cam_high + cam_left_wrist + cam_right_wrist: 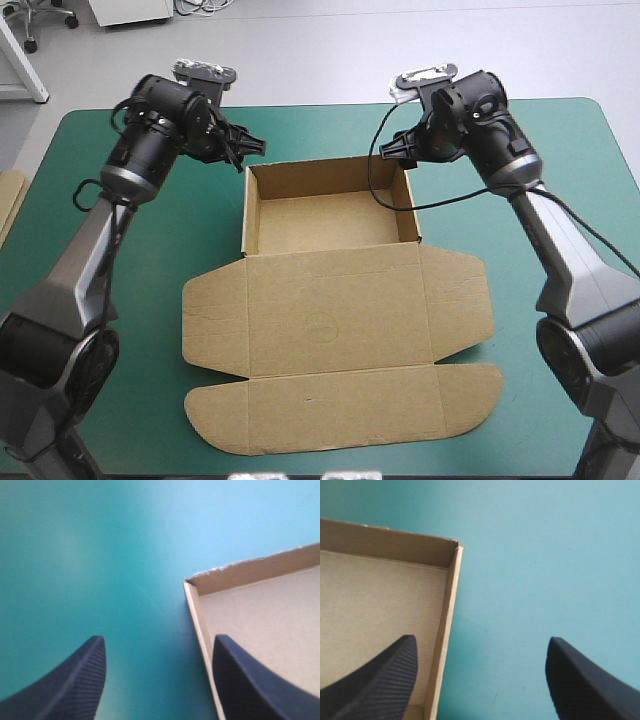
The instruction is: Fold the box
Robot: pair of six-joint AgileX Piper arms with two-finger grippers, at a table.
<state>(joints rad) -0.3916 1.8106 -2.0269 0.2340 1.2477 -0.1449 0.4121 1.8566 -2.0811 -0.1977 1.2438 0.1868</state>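
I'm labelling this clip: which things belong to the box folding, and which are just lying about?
Job in hand:
box, tray raised, lid flat
left gripper and right gripper, both open, each straddling a side wall

Lying about:
more board at the left edge of the table

The box (330,330) is plain brown cardboard, matt and faintly fibrous. Its flat lid is smooth apart from score lines, and the side flaps at 9 and 3 o'clock of the lid carry fine wrinkles. In the left wrist view, the cut edge at the tray's corner looks pale and slightly ragged. The table cover (170,240) is teal-green, smooth and even, matt with a soft sheen. The fingers (75,680) of the left gripper (159,637) and the right gripper (482,637) are black, matt and finely ribbed, like rubber or plastic. The arms (85,260) have smooth grey shells with a dull satin shine. Their wrists, at 11 and 1 o'clock of the box, are black and slightly glossy.
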